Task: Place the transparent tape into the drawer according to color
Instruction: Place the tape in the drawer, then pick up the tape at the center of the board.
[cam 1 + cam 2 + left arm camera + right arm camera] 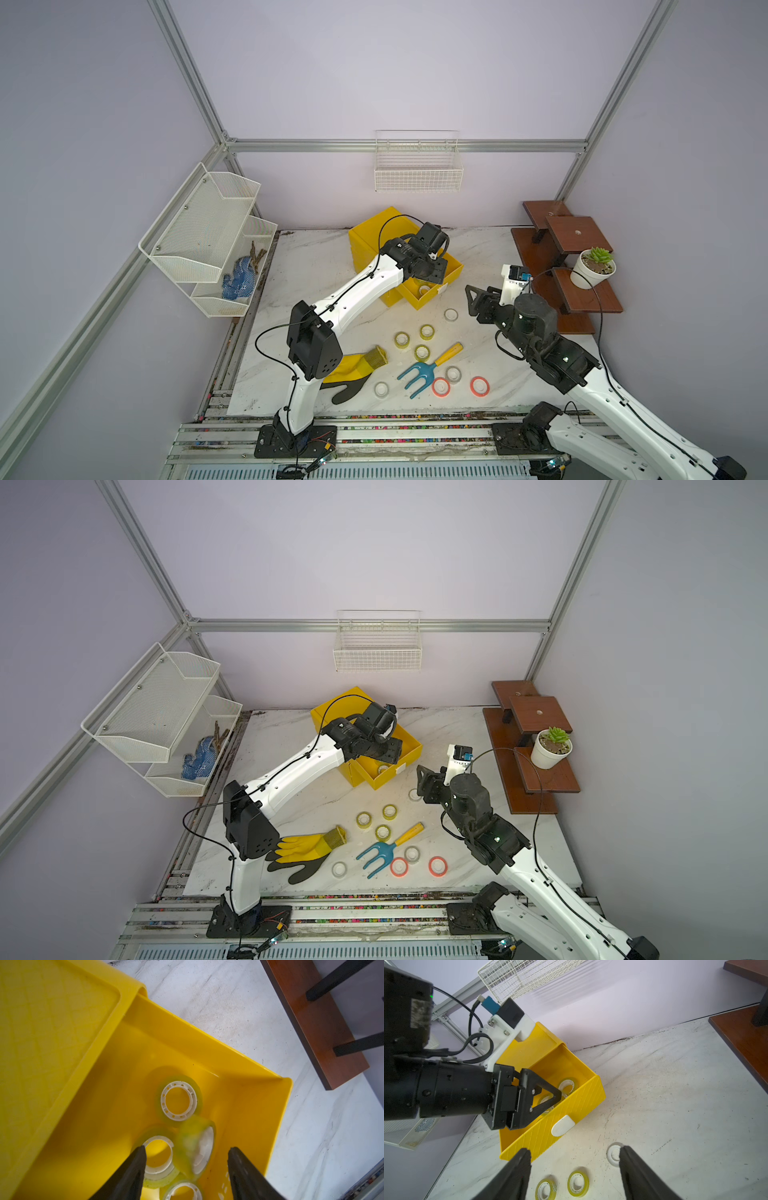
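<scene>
The yellow cabinet (pixel 374 237) has its top drawer (pixel 432 300) pulled out. My left gripper (pixel 187 1148) hangs open over it. Just below its fingers a yellow-green tape roll (pixel 197 1145) is blurred and on edge, touching neither finger. More yellow-green rolls (pixel 178 1101) lie flat on the drawer floor. My right gripper (pixel 574 1148) is open and empty above the table, one fingertip beside a clear roll (pixel 613 1154). On the marble lie three yellow-green rolls (pixel 402 339), clear rolls (pixel 453 374) and two red-orange rolls (pixel 440 387).
A yellow-and-black glove (pixel 353 370) and a blue hand rake (pixel 419 374) lie near the front rolls. A brown stepped shelf (pixel 573 237) with a potted plant (pixel 594 270) stands at the right. White wire baskets hang on the back wall (pixel 417 166) and the left (pixel 208 232).
</scene>
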`<action>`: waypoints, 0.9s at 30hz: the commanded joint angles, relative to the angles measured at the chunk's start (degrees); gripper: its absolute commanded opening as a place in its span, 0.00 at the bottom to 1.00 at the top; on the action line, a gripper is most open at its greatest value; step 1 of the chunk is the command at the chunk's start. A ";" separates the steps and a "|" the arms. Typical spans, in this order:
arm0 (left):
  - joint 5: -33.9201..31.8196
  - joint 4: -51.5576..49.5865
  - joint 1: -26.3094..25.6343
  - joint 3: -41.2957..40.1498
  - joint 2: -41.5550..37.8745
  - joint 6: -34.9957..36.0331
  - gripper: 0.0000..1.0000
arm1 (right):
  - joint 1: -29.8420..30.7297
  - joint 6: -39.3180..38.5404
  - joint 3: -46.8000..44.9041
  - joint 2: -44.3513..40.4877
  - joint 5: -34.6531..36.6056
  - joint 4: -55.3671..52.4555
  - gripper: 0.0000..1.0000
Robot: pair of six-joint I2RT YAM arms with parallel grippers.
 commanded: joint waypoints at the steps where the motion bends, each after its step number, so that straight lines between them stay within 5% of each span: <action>1: -0.90 1.40 0.25 2.66 -0.49 0.46 0.75 | -0.39 0.85 -0.46 -0.89 -0.83 -0.72 0.72; 12: -1.86 4.95 0.24 -1.65 -12.57 0.63 0.95 | -0.34 2.38 -1.49 -1.55 -3.46 -3.54 0.72; 27: -16.26 15.35 0.72 -39.52 -46.69 1.54 1.00 | -0.23 3.43 -9.06 4.87 -17.05 -1.04 0.72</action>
